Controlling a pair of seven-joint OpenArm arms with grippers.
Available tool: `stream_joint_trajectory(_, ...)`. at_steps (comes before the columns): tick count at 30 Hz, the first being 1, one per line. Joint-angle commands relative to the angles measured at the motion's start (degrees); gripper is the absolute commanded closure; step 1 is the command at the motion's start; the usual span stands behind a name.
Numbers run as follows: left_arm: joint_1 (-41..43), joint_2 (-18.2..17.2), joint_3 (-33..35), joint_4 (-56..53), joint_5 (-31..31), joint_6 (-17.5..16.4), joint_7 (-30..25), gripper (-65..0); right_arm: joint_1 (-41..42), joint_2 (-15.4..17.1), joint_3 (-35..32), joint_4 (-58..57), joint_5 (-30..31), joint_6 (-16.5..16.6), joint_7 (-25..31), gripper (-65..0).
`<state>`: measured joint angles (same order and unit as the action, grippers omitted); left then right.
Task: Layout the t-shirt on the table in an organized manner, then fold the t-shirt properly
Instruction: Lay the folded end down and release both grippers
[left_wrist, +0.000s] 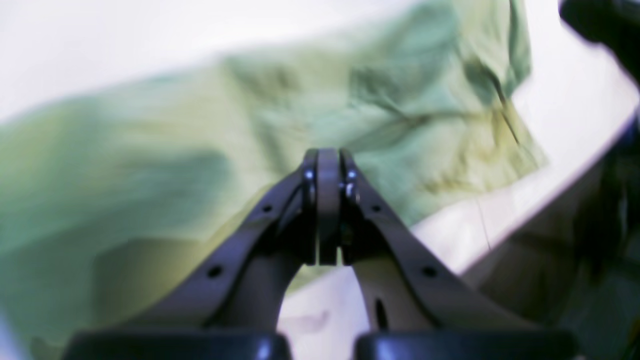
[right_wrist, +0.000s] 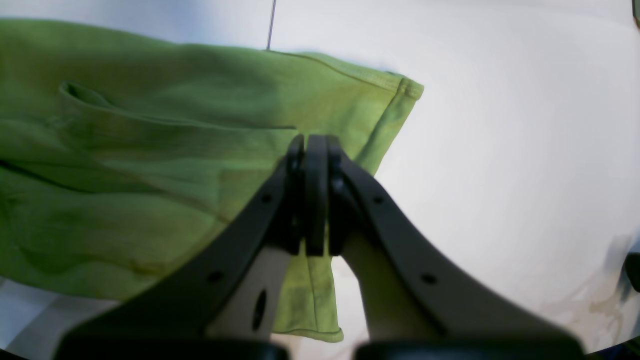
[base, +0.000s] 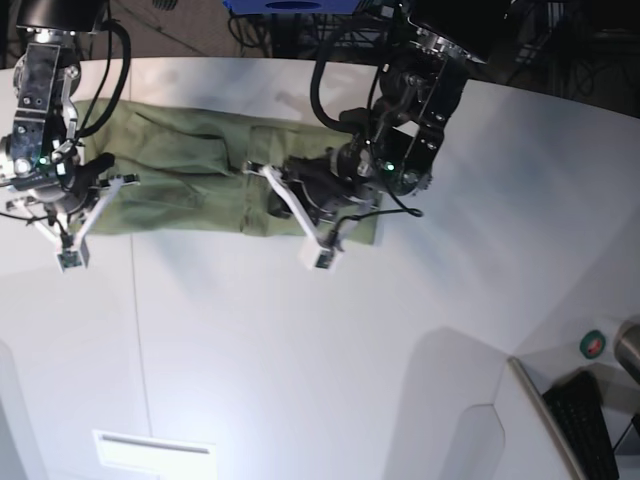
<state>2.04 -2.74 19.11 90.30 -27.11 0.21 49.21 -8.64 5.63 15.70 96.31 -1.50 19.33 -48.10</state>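
Note:
The green t-shirt (base: 200, 170) lies as a long folded strip across the back of the white table (base: 300, 380). My left gripper (base: 310, 190) is at the strip's right end. In the left wrist view its jaws (left_wrist: 327, 155) are pressed together and empty above the blurred t-shirt (left_wrist: 200, 140). My right gripper (base: 95, 190) is at the strip's left end. The right wrist view shows it (right_wrist: 315, 142) shut and empty above the t-shirt (right_wrist: 125, 175) near a hemmed corner. Cloth shows between and below its fingers, and bare table (right_wrist: 500, 125) lies to the right.
The table's curved edge (left_wrist: 550, 185) runs close on the right of the left wrist view. A dark seam (base: 140, 340) crosses the tabletop. A pale rectangle (base: 155, 450) lies near the front. A green tape roll (base: 592, 345) and a black keyboard (base: 585, 420) sit at the lower right.

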Motion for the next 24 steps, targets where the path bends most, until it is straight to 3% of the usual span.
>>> stream_joint_trajectory(1, -0.9, 0.0, -2.1, 0.3, -0.1, 0.3, -1.0, 0.0, 0.5, 0.6, 0.3, 0.9, 0.1, 0.1, 0.8, 0.0)
stream_joint_trajectory(6, 0.8, -0.2, -9.4, -4.1, 0.0, 0.3, -1.0, 0.0, 0.5, 0.6, 0.3, 0.9, 0.1, 0.1, 0.8, 0.0)
stream_joint_trajectory(10, 0.8, -1.9, -8.3, -9.2, -0.2, 0.3, -1.2, 0.0, 0.5, 0.6, 0.1, 0.9, 0.2, 0.1, 0.8, 0.0)
stream_joint_trajectory(17, 6.4, -2.0, -13.0, 0.1, -0.2, 0.2, -1.2, 0.0, 0.6, 0.6, 0.3, 1.0, 0.1, 0.1, 0.8, 0.0)
stream_joint_trajectory(24, 5.1, -4.2, -14.0, -5.2, 0.0, 0.2, -1.4, 0.0, 2.4, 0.6, 0.6, -2.1, 0.4, 0.1, 0.8, 0.0)
